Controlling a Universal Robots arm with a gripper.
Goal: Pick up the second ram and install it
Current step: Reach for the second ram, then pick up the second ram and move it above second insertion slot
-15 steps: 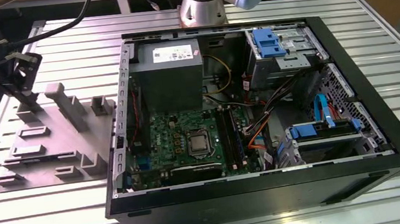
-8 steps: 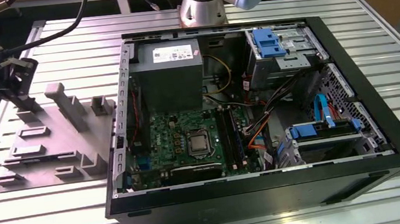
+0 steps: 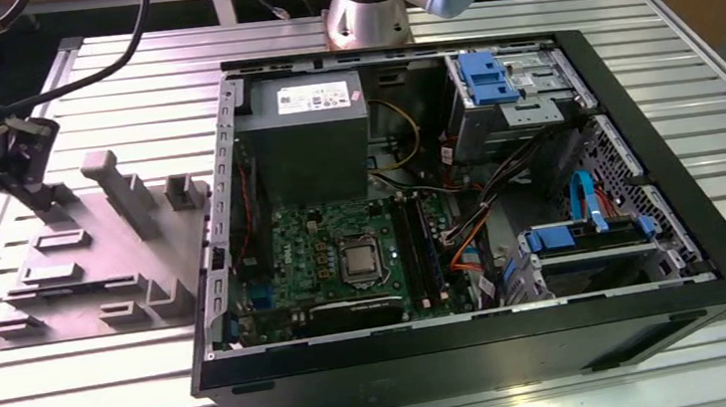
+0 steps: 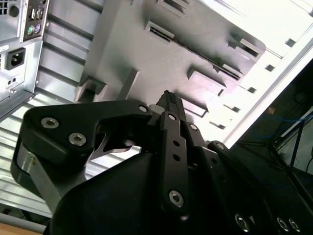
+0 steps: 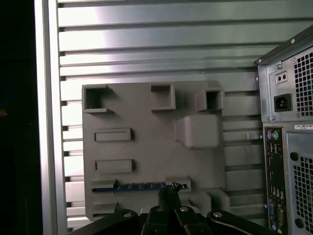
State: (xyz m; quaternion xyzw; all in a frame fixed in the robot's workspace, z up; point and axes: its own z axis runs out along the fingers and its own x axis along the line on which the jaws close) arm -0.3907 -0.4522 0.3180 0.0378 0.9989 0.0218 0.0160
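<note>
Second ram, lying lengthwise in edge slot of grey tray, jaws over one end, not clamped

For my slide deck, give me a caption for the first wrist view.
End effector close to a memory stick lying in a grey tray, beside a computer case.

Computer case: one; green motherboard: one; grey power supply: one; blue drive brackets: two; grey fixture plate: one, carrying three square pockets and two flat rectangular blocks; ram stick: one on the plate; black slot strips on the board: possibly four, hard to separate.
</note>
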